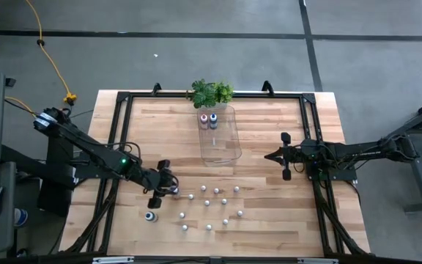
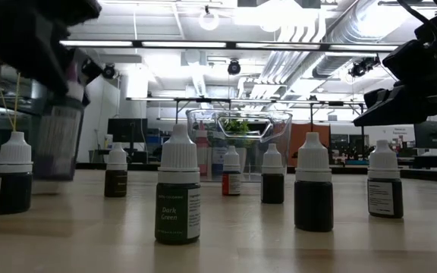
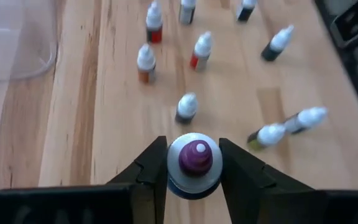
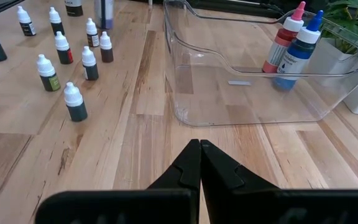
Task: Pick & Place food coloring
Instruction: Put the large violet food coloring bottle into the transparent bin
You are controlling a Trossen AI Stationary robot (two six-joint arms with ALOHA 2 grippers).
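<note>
Heads up: your left gripper [image 3: 193, 163] has fingers snug on both sides of purple-capped bottle [image 3: 195, 158], looks gripped, though can't swear it's firm. Bottle sits well short of clear tray [image 1: 220, 136], among small bottles [image 1: 208, 203]. Lift crooked and you'll topple the neighbors. Right gripper [image 4: 200, 163] closed, empty, beside tray.
</note>
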